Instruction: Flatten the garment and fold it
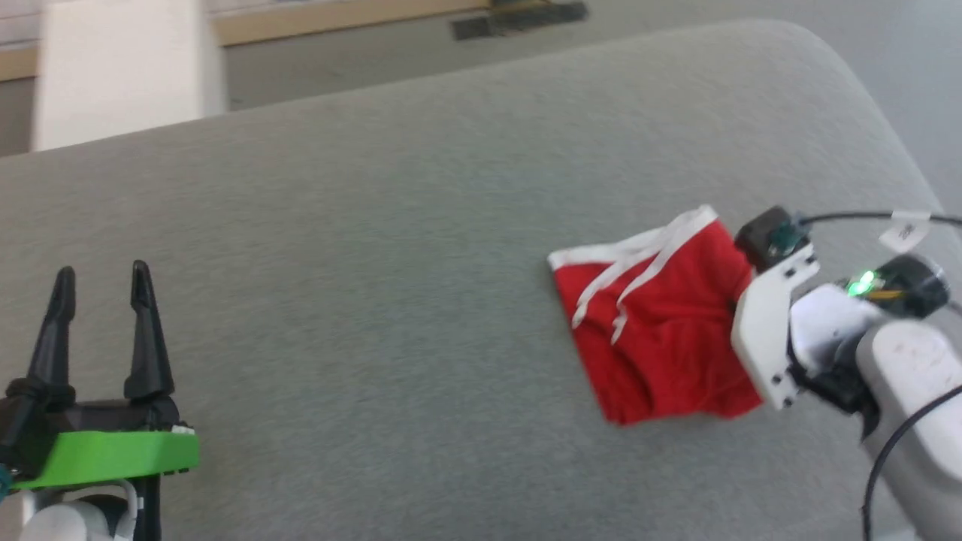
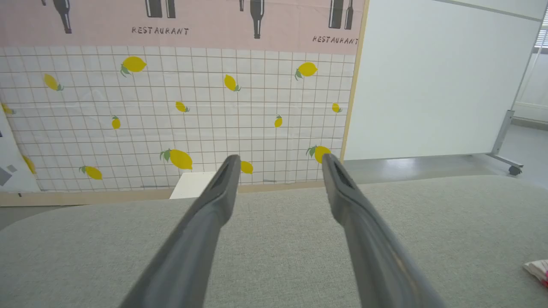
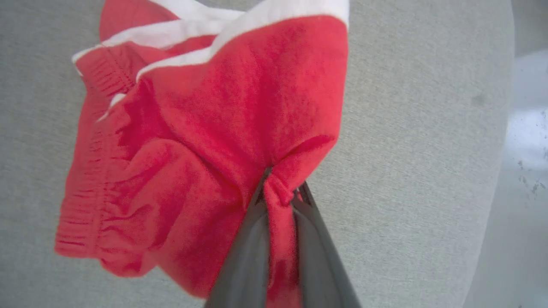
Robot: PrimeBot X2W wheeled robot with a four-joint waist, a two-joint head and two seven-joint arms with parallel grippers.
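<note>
The garment (image 1: 661, 330) lies folded on the right side of the grey padded surface (image 1: 338, 225), near its rounded far corner. One part is doubled over another, so the white trim (image 1: 646, 252) runs in crooked lines across the red and the gathered waistband (image 3: 81, 205) curls along one edge. It is already a compact, roughly square packet, so I judge the flattening done and the fold mostly made. My right gripper (image 3: 280, 190) has its two fingers pressed together on a small pleat of red cloth at the side of the packet nearest my wrist, and the fabric puckers toward that pinch. I cannot tell whether I have one layer or several. The cloth looks light, soft and limp: it will follow a pull rather than hold a shape, wrinkle as it drags over the grey cover, and may slip from a thin pinch if I tug hard. Better holds, I think, are the waistband's ends or a hem corner, where elastic and stitching give my fingers something thicker to bite. My left gripper (image 1: 103, 270) hovers well apart from the garment over the surface's left side, fingers spread wide with nothing between them, pointing toward a lemon-patterned wall (image 2: 171, 107). Neatening the fold will probably need it on an opposite corner.
</note>
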